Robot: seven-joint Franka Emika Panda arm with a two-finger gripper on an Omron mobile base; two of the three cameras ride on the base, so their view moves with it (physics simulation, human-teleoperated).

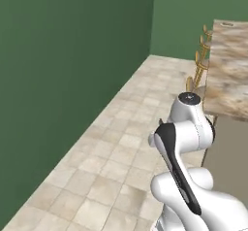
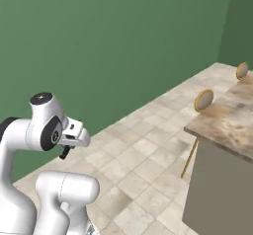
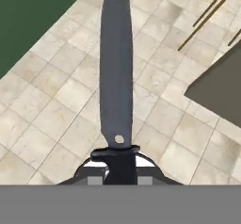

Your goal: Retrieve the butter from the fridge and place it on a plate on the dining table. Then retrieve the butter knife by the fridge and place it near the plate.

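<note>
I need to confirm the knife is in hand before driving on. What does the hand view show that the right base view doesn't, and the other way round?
Hand view alone: the butter knife, dark blade pointing away from the camera, its handle at the gripper, over the floor.

Right base view alone: the dining table, marbled top with a gold-legged stool at its edge.

Both: the beige tiled floor, the green wall, and thin gold stool legs.

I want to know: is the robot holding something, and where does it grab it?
Yes, the gripper holds the butter knife by its dark handle end.
</note>
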